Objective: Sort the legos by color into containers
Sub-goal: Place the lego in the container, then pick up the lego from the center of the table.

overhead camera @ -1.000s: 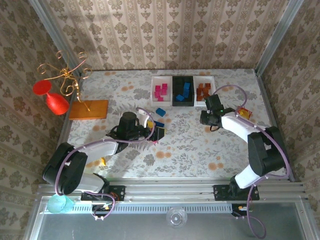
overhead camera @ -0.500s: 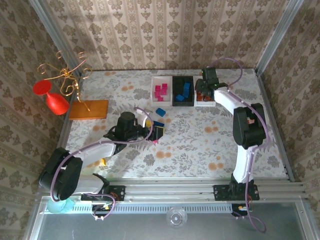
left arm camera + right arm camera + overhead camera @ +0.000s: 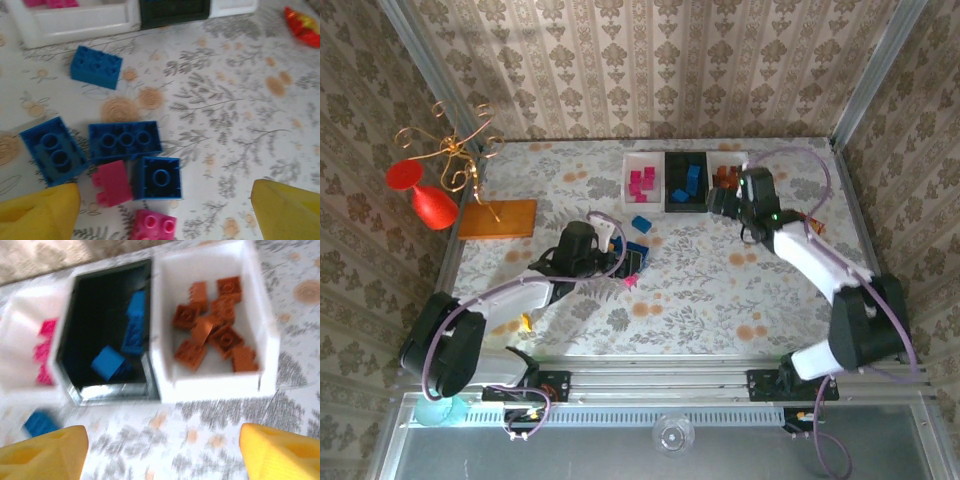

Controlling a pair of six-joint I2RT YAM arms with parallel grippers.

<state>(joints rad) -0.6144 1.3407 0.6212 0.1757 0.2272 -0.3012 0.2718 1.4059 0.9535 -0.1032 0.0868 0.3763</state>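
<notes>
Legos (image 3: pixel 125 141) loose beneath left claw (image 3: pixel 162 207), jaws wide apart, empty.

legos (image 3: pixel 212 330) in containers (image 3: pixel 215 388), loose legos (image 3: pixel 125 140) before them

Blue legos (image 3: pixel 125 140), pink legos (image 3: pixel 112 182), orange-brown legos (image 3: pixel 215 327), white tray (image 3: pixel 210 386), black tray (image 3: pixel 92 305), floral beige table (image 3: pixel 240 125)

Flat orange board (image 3: pixel 497 218), gold wire stand (image 3: pixel 455 150), red-yellow snack packet (image 3: pixel 303 25), floral tablecloth (image 3: pixel 700 290)
</notes>
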